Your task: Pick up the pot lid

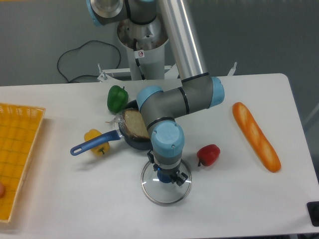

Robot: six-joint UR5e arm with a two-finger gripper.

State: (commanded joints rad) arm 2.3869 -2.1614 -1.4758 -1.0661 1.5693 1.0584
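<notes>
End effector (169, 171) at blue knob (164, 177) of pot lid (162, 193), lower centre of frame — cannot tell whether clamped or apart; red pepper (209, 155) just right.

The round clear pot lid (162, 192) looks like smooth glass, edged in shiny metal. The small red pepper (209, 155) and dark green pepper (117, 99) look glossy. The yellow slatted basket (20, 127) looks plastic, the white bench (89, 199) smooth and matt.

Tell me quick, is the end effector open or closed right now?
End effector: down at the blue knob of the pot lid; open or closed on it, this view can't tell.
</notes>
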